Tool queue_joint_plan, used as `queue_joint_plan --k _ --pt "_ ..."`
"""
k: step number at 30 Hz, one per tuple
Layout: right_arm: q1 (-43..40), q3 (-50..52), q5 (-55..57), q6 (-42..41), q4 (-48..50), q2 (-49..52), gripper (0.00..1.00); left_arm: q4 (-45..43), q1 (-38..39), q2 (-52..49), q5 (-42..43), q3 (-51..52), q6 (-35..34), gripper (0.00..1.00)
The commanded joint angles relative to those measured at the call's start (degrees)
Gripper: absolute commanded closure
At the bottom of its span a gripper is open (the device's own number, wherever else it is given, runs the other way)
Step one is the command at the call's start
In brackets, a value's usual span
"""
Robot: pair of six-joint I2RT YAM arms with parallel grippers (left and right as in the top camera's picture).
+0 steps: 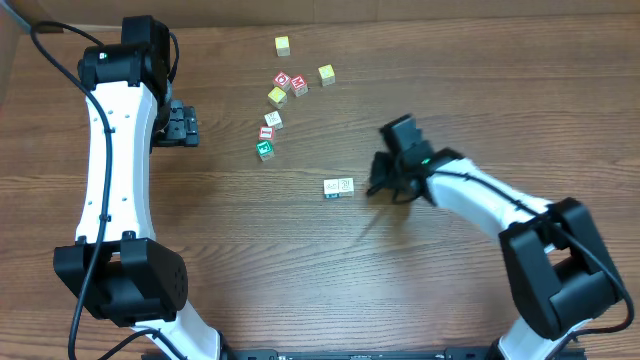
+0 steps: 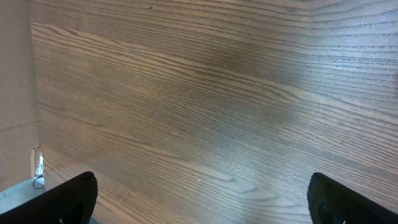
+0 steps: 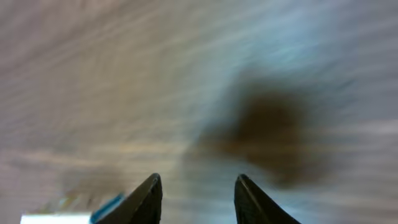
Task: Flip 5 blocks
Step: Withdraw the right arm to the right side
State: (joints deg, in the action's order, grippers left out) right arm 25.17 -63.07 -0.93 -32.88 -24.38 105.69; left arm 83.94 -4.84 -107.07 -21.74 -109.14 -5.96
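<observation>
Overhead: five of the blocks [image 1: 345,186] lie on the desk [image 1: 220,260] in two groups; left of centre a whitish block [image 1: 272,119], a red-printed block [image 1: 267,132] and a green-printed block [image 1: 264,150] run in a short line from far to near; near the middle two more whitish ones touch side by side. Three yellow cubes [image 1: 326,74] and two red cubes [image 1: 283,80] sit farther back. The right end effector [image 1: 382,186] is low, just right of the touching two and apart from them; the left end effector [image 1: 185,126] hangs well left of the line.

Left wrist: the left end effector [image 2: 202,190] is spread wide, holding nothing; only bare wood lies between its fingers [image 2: 78,196].

Right wrist: the view is blurred; the right end effector [image 3: 198,190] stands partly apart with nothing between its fingers [image 3: 149,199]; a whitish, blue-edged block [image 3: 50,218] shows at the near left edge.
</observation>
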Motion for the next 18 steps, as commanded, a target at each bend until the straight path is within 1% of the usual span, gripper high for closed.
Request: queue_joint_plan --k 1,4,5,6,7,8,13,18 --pt "-5.1 -3.7 1.3 5.0 -0.7 0.2 0.58 -0.2 0.4 -0.5 -0.7 -1.1 0.2 0.00" --pt "-9.6 -3.7 2.0 9.6 -0.8 0.2 0.49 -0.2 0.4 -0.5 -0.7 -1.1 0.2 0.00" --pt "-11.0 -3.7 2.8 10.7 -1.0 0.2 0.43 -0.2 0.4 -0.5 -0.7 -1.1 0.2 0.00" --pt "-12.7 -3.7 3.8 11.4 -1.3 0.2 0.34 -0.2 0.4 -0.5 -0.7 -1.1 0.2 0.00" --pt "-14.1 -3.7 4.3 12.2 -1.5 0.2 0.18 -0.2 0.4 -0.5 -0.7 -1.1 0.2 0.00" --pt "-15.4 -3.7 4.8 12.6 -1.9 0.2 0.00 -0.2 0.4 -0.5 -0.7 -1.1 0.2 0.00" --pt "-21.2 -3.7 5.4 12.8 -3.2 0.2 0.00 -0.2 0.4 -0.5 -0.7 -1.1 0.2 0.00" --pt "-24.0 -3.7 5.4 12.8 -3.2 0.2 0.00 -0.2 0.4 -0.5 -0.7 -1.1 0.2 0.01"
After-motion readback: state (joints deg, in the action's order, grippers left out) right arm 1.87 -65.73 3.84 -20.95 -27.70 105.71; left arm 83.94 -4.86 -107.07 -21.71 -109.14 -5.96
